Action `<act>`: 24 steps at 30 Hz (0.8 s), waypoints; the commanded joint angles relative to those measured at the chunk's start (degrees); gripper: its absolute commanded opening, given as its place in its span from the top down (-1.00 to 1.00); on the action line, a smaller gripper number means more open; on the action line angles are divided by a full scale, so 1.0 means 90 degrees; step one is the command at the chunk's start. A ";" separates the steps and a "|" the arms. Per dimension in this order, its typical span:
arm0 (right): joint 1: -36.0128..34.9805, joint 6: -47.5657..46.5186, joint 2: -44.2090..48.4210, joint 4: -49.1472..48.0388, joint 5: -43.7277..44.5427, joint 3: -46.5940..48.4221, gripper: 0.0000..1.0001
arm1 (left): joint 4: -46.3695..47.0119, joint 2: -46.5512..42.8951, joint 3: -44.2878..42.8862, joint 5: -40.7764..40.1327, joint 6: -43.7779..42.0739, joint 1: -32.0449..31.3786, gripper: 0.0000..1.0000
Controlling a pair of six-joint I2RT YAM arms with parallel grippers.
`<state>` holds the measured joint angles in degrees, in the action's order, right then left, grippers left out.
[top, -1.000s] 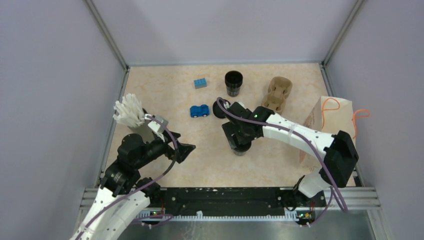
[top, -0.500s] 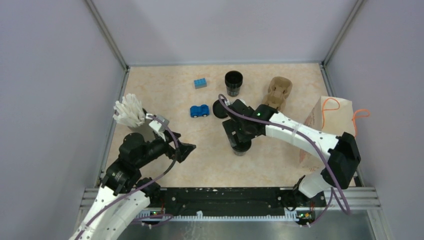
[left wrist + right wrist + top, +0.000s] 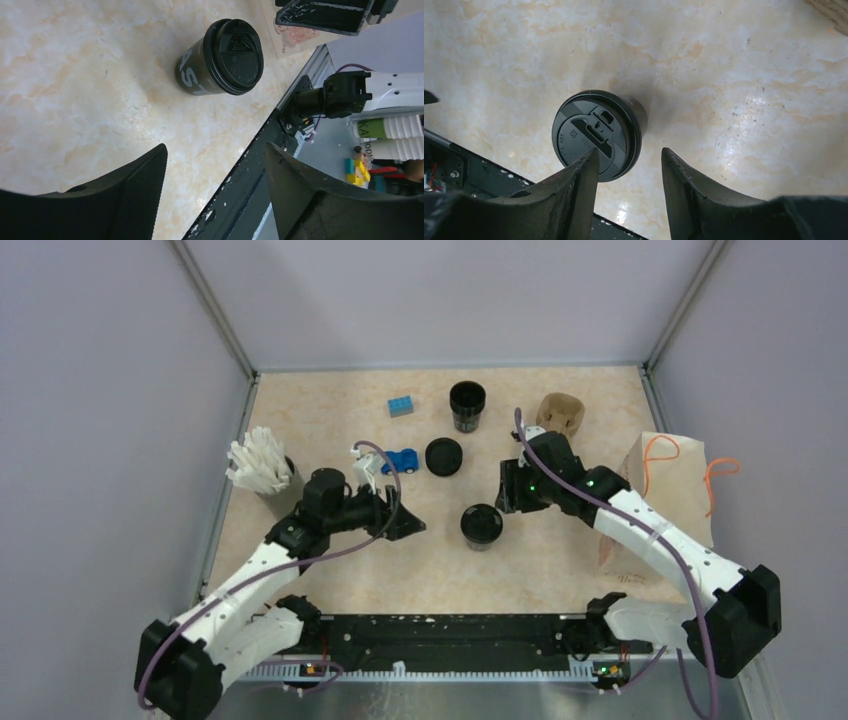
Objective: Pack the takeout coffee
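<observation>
takeout coffee (image 3: 481, 525) stands free; right tool (image 3: 504, 496) has withdrawn.

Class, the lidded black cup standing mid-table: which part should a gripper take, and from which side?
Probably the side wall of the lidded cup, below its overhanging lid, coming in level from the left: it stands upright and the open left gripper faces it.
</observation>
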<state>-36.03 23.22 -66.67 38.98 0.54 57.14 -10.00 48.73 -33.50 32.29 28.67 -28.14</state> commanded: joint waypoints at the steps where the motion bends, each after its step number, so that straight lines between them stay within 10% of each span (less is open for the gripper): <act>1: 0.0412 -0.0232 0.0156 -0.1101 -0.1140 -0.0314 0.06 | 0.2079 0.0899 0.0157 0.0754 0.0944 -0.0069 -0.49; 24: 0.0922 -0.0633 -0.0260 -0.1658 -0.2052 -0.1111 0.22 | 0.4475 0.3958 -0.0391 0.0517 0.1140 -0.0982 -0.38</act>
<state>-28.40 18.39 -70.65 26.63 -16.84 48.95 24.47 81.80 -33.93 36.23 39.31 -36.53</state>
